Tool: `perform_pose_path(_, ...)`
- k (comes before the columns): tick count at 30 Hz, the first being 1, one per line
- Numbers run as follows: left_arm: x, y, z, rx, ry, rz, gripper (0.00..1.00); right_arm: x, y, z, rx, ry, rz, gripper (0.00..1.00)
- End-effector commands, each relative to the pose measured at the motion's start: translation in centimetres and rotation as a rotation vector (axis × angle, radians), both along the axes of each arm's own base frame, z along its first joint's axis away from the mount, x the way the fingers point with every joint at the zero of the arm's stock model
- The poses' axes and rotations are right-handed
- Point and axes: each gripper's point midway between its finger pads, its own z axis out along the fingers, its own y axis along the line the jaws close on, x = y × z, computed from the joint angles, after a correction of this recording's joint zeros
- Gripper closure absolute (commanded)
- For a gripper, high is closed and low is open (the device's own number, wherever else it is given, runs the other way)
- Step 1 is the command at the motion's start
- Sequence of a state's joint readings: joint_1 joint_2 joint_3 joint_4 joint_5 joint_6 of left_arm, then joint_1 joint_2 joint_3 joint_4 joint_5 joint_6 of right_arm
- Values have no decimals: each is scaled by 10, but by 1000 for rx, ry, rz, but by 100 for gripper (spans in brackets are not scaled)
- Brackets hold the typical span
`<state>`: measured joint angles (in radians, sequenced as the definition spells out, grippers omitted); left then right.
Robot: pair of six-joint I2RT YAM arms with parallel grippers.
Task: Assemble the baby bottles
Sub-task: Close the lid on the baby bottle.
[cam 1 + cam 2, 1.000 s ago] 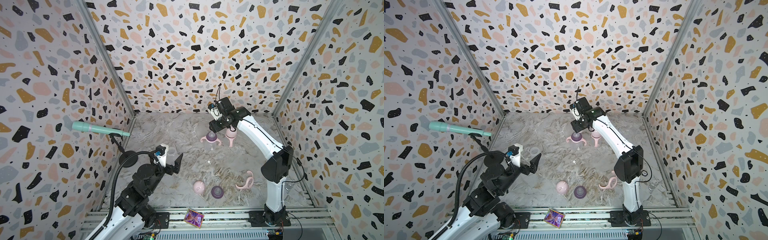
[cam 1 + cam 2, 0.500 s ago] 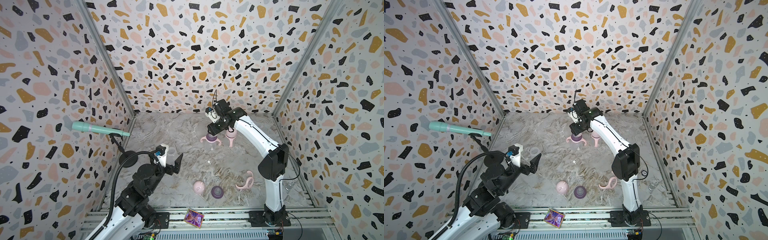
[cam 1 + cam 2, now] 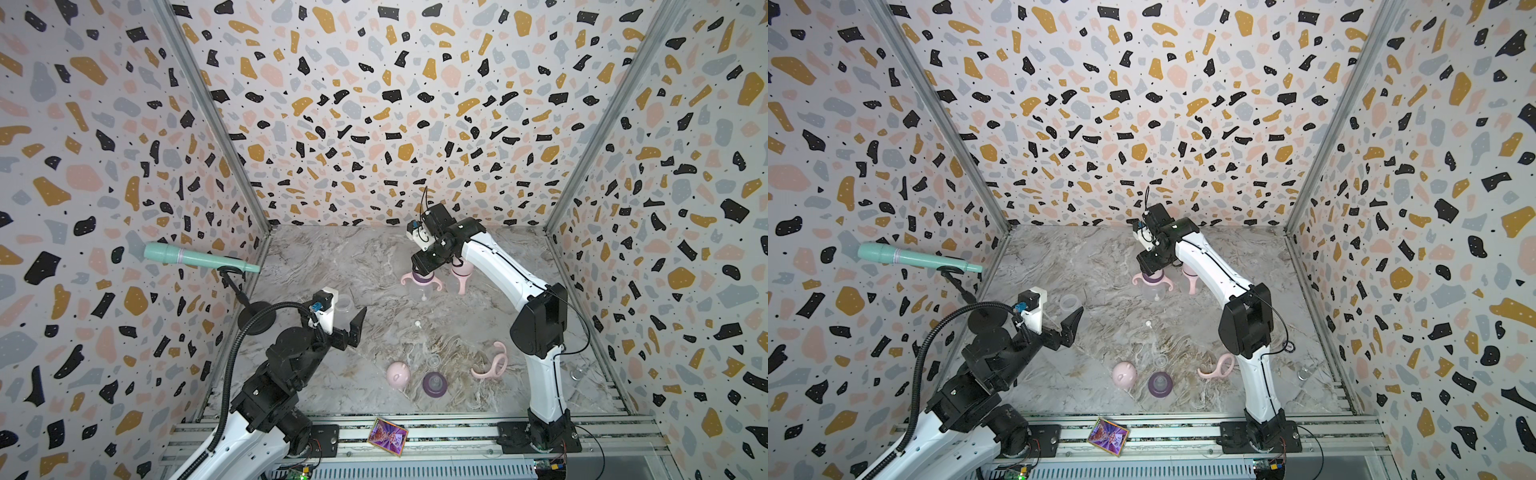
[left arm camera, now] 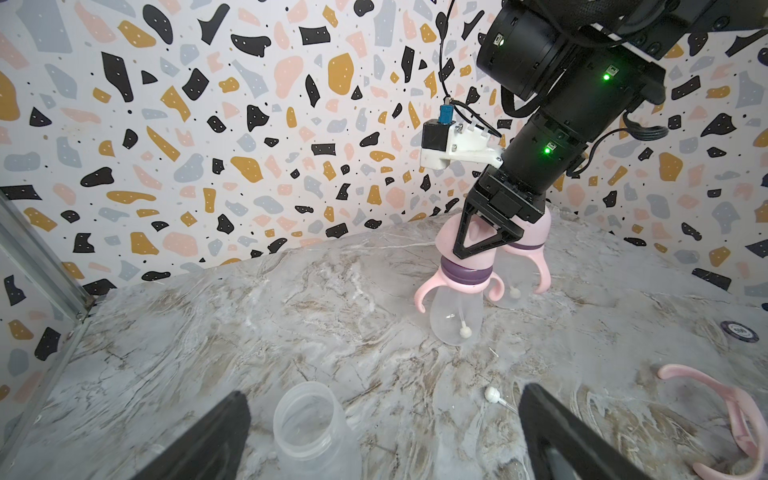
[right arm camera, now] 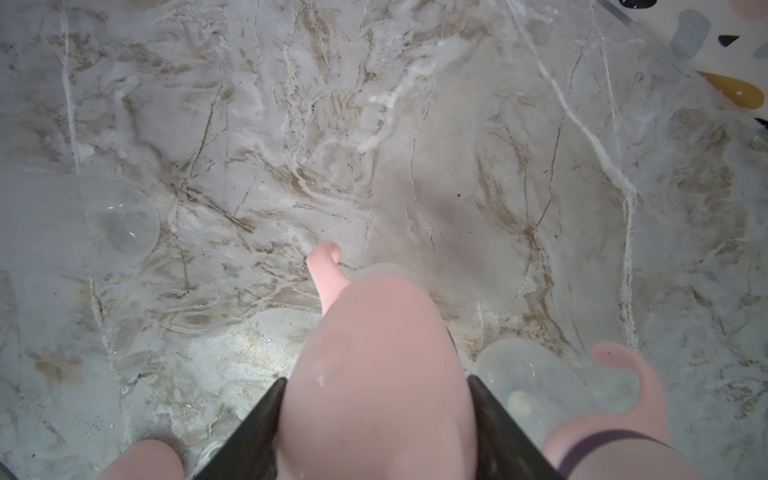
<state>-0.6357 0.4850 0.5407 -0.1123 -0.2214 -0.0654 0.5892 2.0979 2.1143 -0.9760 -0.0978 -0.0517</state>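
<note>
While the right gripper [image 4: 478,239] clamps the pink dome cap [image 5: 376,353] of a baby bottle [image 4: 455,320] standing on the grey marble top [image 3: 332,257] (clear body, purple ring, pink handles), a second capped bottle [image 3: 459,272] stands just beside it. Toward the arm bases from that bottle: loose cap [image 3: 397,374], purple teat ring [image 3: 433,383], loose collar [image 3: 492,365]. Left gripper [image 4: 382,395] spread wide, empty, open clear bottle [image 4: 309,428] just ahead. Terrazzo walls [image 3: 374,104] around.

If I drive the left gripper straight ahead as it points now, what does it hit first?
It would probably pass over the uncapped clear bottle, standing just ahead of the open left gripper, off-centre toward one finger. Farther on stands the capped bottle the right gripper holds.
</note>
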Motion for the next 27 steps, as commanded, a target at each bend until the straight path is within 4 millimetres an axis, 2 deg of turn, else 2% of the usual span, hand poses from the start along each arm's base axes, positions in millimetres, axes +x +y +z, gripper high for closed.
perform_pose_path(1,0,-2,-1,-1,-1,-7,0,-5,-2,-3,-17,17,11,43)
perform_pose_path(14,1,-4,-4,8,10,-16,0,-7,-5,-12,-30,37,9,37)
perform_pose_path(27,1,-5,-5,14,15,-18,0,-5,-5,15,-3,-25,0,37)
